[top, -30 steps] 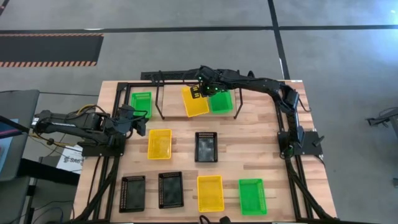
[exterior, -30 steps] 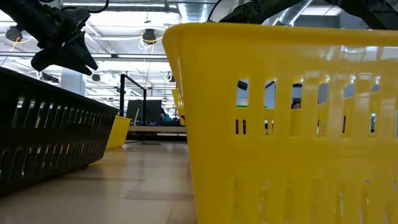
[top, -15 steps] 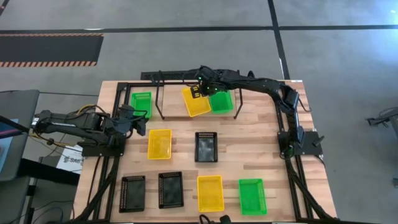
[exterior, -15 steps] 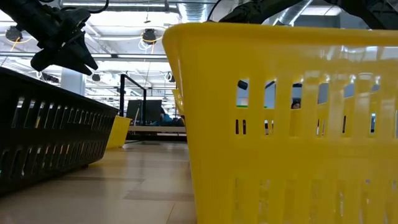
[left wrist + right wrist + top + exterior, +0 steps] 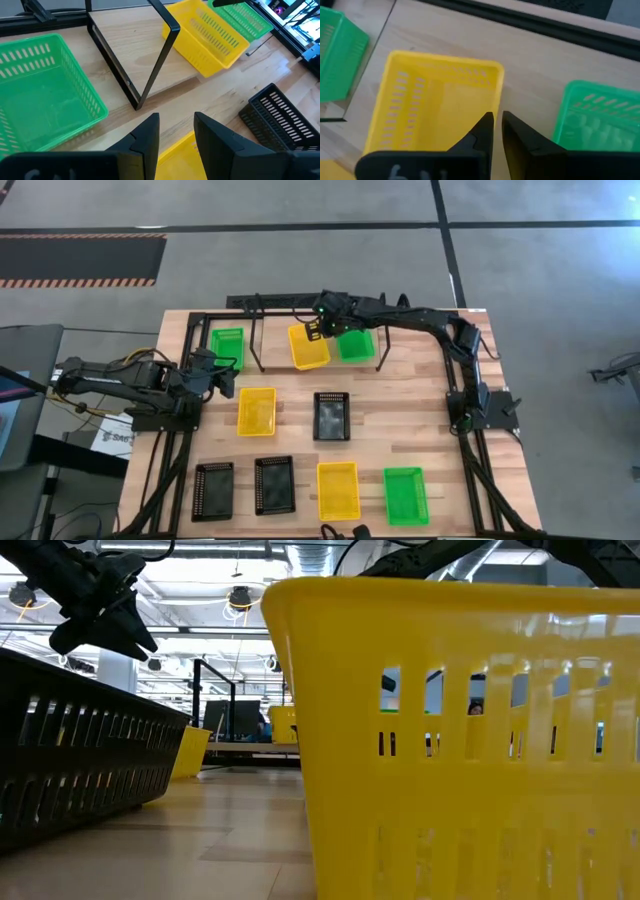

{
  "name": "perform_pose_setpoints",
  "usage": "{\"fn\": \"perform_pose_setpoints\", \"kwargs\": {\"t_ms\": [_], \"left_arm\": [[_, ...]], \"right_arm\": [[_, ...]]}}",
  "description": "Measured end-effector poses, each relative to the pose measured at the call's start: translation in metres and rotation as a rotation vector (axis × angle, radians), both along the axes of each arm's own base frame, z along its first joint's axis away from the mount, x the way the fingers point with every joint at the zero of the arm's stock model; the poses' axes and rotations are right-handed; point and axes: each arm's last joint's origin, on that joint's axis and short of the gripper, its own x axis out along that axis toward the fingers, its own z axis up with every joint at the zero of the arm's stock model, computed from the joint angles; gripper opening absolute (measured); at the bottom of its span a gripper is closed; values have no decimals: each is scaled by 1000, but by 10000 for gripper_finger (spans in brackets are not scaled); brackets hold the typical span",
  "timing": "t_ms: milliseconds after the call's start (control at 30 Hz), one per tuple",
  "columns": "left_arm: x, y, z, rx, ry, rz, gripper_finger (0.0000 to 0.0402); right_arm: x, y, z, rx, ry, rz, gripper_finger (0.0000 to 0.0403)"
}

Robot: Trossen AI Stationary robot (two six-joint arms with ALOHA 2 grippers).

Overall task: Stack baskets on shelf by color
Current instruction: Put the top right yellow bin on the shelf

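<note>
The right gripper (image 5: 318, 330) is pinching the rim of a yellow basket (image 5: 309, 347) on the shelf (image 5: 275, 350) along the tabletop's far edge, a green basket (image 5: 355, 344) just beside it. The left gripper (image 5: 222, 375) (fingers slightly spread, holding nothing) is hovering near the left edge.

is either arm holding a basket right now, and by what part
The right end effector pinches the yellow perforated plastic basket by its rim on the wooden shelf. The left end effector holds nothing.

Yellow basket (image 5: 309, 346) upright on shelf (image 5: 275, 345) (green basket (image 5: 355, 343) beside).
</note>
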Motion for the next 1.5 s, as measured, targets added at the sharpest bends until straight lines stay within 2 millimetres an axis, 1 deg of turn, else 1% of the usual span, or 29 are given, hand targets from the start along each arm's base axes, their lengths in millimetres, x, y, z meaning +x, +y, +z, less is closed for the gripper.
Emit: {"fn": "perform_pose_setpoints", "kwargs": {"t_ms": [167,267,367,433,533,633,733,933,1100,1267,1367,1500], "left_arm": [[0,0,0,0,0,0,110],[0,0,0,0,0,0,110],[0,0,0,0,0,0,110],[0,0,0,0,0,0,110],[0,0,0,0,0,0,110],[0,0,0,0,0,0,110],[0,0,0,-1,-1,1,110],[0,0,0,-5,-4,4,110],[0,0,0,-5,-4,4,110],[0,0,0,-6,-5,6,110],[0,0,0,-7,-5,6,110],[0,0,0,-7,-5,7,110]], "right_arm": [[0,-1,1,-11,-6,-3,55],[3,1,3,-15,-33,36,51],[9,7,10,-34,-84,105,30],[14,14,16,-53,-82,173,10],[21,24,25,-84,-98,258,8],[24,36,24,-81,-83,342,4],[24,41,22,-83,-55,375,3],[17,39,17,-61,31,385,2],[11,29,16,-80,66,378,1],[9,20,10,-71,83,363,1],[10,21,11,-75,81,406,1],[11,32,9,-83,120,472,1]]}}
